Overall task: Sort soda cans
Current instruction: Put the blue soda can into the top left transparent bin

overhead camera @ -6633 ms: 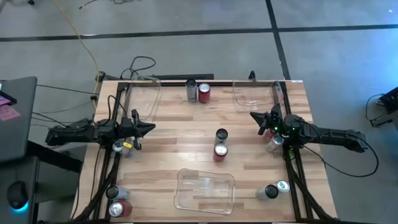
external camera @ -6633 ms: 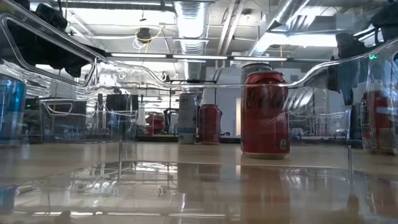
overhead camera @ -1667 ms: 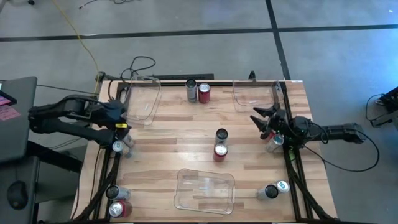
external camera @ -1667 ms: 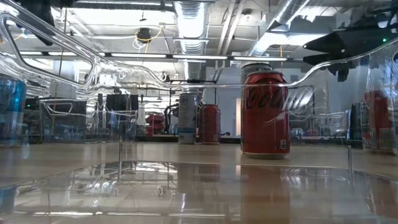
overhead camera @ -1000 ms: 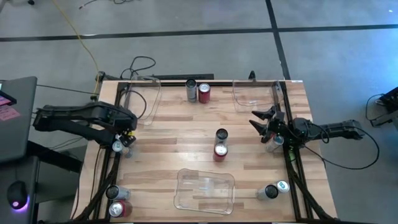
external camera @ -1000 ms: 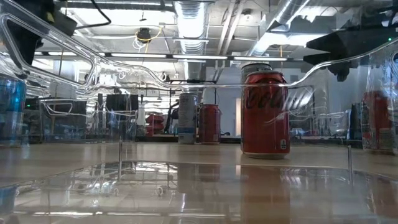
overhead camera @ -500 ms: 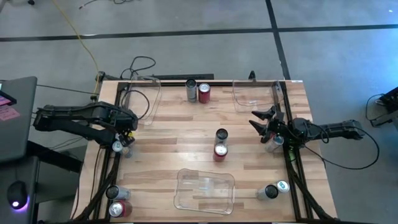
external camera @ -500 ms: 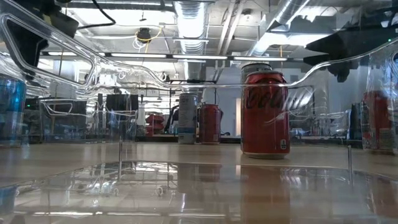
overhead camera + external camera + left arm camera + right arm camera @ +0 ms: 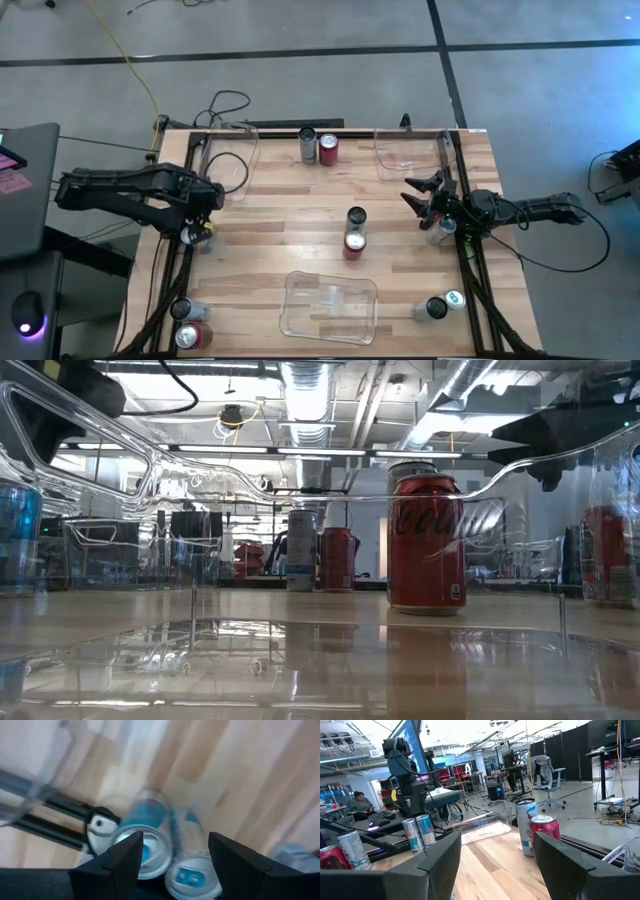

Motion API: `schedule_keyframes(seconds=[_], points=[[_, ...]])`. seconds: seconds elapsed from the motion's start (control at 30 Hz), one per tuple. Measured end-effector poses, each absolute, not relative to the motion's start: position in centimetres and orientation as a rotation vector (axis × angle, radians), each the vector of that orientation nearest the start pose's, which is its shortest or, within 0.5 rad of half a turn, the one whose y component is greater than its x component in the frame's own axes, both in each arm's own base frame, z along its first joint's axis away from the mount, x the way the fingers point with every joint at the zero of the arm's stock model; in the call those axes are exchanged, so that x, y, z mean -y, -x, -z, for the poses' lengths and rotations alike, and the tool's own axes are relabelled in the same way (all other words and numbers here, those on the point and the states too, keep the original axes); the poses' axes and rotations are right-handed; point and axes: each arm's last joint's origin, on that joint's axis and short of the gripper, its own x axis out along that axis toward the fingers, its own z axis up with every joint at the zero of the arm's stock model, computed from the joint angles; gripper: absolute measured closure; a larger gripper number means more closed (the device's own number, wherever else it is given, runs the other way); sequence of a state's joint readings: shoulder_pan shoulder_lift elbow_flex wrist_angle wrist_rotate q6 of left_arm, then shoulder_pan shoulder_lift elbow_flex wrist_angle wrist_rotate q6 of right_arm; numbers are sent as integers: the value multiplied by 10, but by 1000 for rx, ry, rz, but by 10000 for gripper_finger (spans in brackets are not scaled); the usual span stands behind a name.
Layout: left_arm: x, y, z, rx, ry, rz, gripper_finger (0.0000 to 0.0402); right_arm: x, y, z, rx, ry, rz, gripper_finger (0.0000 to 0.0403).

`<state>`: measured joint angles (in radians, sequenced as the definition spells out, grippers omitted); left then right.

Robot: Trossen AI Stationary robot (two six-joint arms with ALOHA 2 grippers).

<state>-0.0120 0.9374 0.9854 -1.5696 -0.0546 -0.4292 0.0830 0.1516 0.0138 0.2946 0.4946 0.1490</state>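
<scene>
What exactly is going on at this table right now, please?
Two robot arms are sorting soda cans into clear bins. The left gripper hangs open over two silver-blue cans at the table's left edge, not gripping yet. The right gripper waits open near the right edge. All three bins look empty.

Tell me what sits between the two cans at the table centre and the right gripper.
Nothing: in the high view the stretch from the centre cans to the open right gripper is bare wooden table.
</scene>
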Motion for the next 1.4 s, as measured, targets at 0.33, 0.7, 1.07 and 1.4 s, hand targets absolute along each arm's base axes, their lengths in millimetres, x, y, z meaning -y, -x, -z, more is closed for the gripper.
schedule_keyframes(seconds=[0.33, 0.7, 1.07, 1.4], points=[[-5, -110, -290, -1443, 222, -513, 168, 5, -103, -181, 154, -183, 402, 132], [-3, -110, -290, -1455, 270, -489, 83, 5, -103, -179, 130, -183, 403, 132], [-3, -105, -259, -1576, 237, -517, 61, 5, -103, -179, 131, -187, 402, 132], [-3, -101, -249, -1621, 219, -522, 65, 5, -103, -179, 142, -195, 401, 132]])
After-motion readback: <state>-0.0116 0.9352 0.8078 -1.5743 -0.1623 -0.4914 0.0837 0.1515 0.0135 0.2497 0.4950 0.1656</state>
